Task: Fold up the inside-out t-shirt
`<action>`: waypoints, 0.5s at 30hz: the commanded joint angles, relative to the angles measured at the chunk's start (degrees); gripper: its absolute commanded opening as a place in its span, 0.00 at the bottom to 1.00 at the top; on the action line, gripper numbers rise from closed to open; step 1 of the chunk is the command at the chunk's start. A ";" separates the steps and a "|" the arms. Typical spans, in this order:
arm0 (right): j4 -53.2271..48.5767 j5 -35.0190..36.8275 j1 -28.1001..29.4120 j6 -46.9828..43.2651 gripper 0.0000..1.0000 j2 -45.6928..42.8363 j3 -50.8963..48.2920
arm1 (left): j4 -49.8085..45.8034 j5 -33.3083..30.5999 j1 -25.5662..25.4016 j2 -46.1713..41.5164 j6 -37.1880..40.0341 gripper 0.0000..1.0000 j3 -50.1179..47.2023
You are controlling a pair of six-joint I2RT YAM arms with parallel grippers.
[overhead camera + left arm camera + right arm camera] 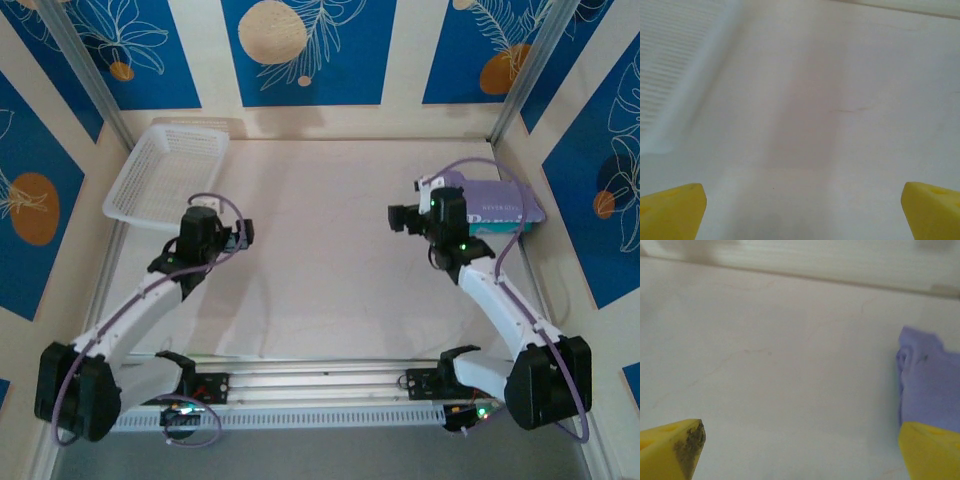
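From above, we see the white basket (168,172) sitting in the far left corner of the table (320,260). The inside-out t-shirt (497,197) lies as a compact lavender bundle against the table's right edge, toward the far right corner. The left gripper (238,236) hangs over the left half of the table, near the basket's near side. The right gripper (400,217) hovers just left of the t-shirt (from this height we cannot judge how wide either one is spread).

On the left wrist, we have the left gripper (802,212) with its yellow fingertips (672,210) far apart at the two bottom corners, nothing between them but bare table (840,125). The basket (670,70) blurs past at upper left.

On the right wrist, the right gripper (802,452) is also spread wide and holds nothing. One fingertip (675,447) carries a dark smudge. The t-shirt (930,385) shows as a crumpled lavender edge at the right, just above the other fingertip, and the table's far edge (805,277) runs across the top.
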 commanded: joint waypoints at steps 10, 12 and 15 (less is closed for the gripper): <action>34.29 5.39 -0.52 -1.63 0.99 17.67 -12.64 | 39.99 -10.91 5.64 12.05 21.84 0.99 -12.87; 35.66 5.45 -0.72 -3.00 0.99 19.50 -12.46 | 43.35 -8.12 7.01 13.41 21.63 0.99 -12.77; 41.01 2.95 -2.27 -4.46 0.99 20.10 -14.25 | 41.41 -7.07 7.92 13.33 20.45 0.99 -12.17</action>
